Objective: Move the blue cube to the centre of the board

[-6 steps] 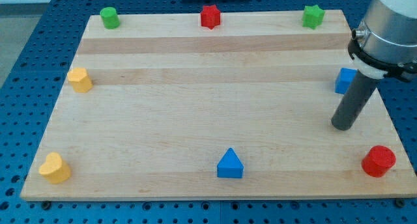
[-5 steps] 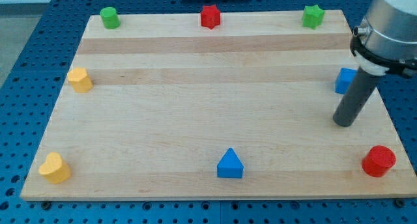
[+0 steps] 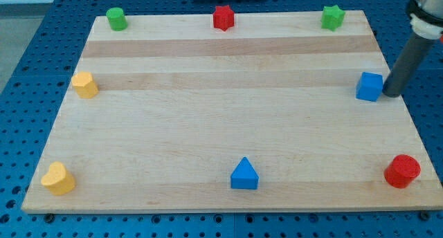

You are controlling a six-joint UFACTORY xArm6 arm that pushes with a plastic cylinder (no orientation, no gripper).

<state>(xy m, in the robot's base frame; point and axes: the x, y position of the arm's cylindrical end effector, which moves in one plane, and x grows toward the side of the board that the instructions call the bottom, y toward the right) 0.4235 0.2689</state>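
The blue cube (image 3: 369, 86) sits near the right edge of the wooden board (image 3: 221, 120), a little above mid-height. My tip (image 3: 392, 93) is just to the cube's right, close beside it or touching it; I cannot tell which. The dark rod slants up to the view's top right corner.
A blue triangular block (image 3: 244, 175) lies at bottom centre. A red cylinder (image 3: 402, 171) sits bottom right. Yellow blocks sit at left (image 3: 84, 84) and bottom left (image 3: 57, 178). A green cylinder (image 3: 115, 19), red star (image 3: 223, 18) and green star (image 3: 333, 17) line the top edge.
My tip has moved from below the blue cube up and to the right, and now stands on the cube's right side. No block has moved.
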